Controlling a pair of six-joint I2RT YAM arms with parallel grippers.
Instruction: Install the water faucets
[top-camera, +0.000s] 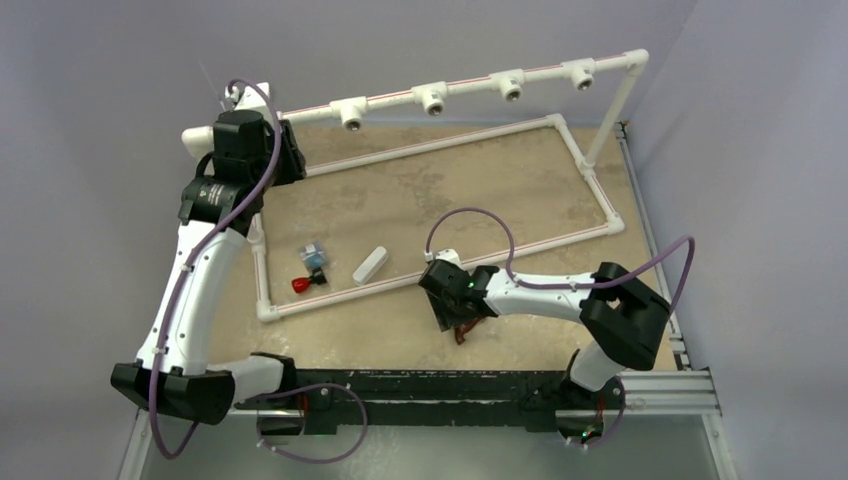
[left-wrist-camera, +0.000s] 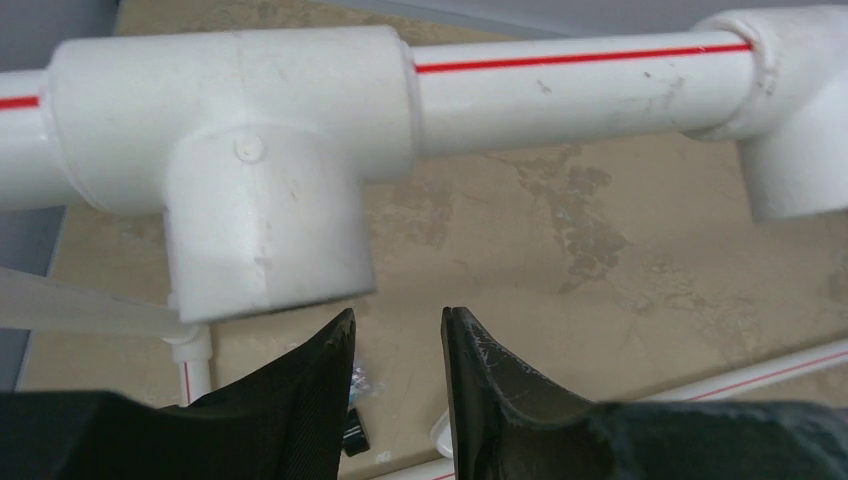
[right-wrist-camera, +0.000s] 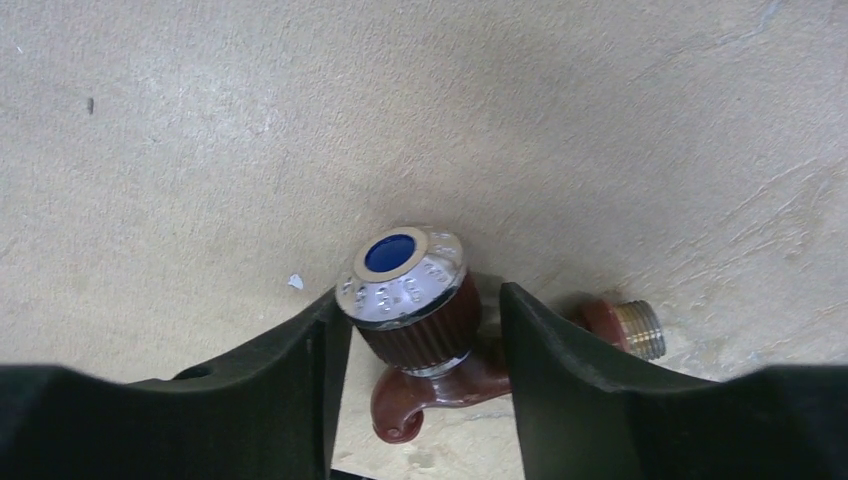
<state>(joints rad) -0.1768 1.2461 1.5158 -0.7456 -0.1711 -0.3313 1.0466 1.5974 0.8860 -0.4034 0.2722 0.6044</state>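
One reddish-brown faucet (right-wrist-camera: 420, 330) lies on the tabletop (right-wrist-camera: 200, 120) near its front edge, at about 6 o'clock, with its blue-capped knob facing the wrist camera. The right tool (right-wrist-camera: 422, 296) straddles that knob, jaws apart and not clamped. A white oblong block (top-camera: 369, 264) lies at the faucet's 10 o'clock. Farther off at 10 o'clock, the left tool (left-wrist-camera: 398, 314) hangs open and empty just beneath a white tee fitting (left-wrist-camera: 250, 180).

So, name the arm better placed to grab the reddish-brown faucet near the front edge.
Right. The right hand straddles the small reddish-brown metal faucet; the left hand hovers empty by the white plastic pipe tee.
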